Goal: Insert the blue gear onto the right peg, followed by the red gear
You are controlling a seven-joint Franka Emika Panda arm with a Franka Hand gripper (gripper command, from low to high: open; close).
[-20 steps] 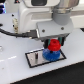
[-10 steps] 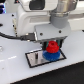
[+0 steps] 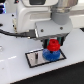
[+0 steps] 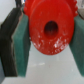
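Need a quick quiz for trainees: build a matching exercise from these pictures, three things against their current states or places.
Things:
1. red gear
2. blue gear
3. gripper

States:
A. lying on the grey plate
B. held between the fingers, above the plate
C. shut on a gear

Pairs: 1-B, 2-A, 3-C
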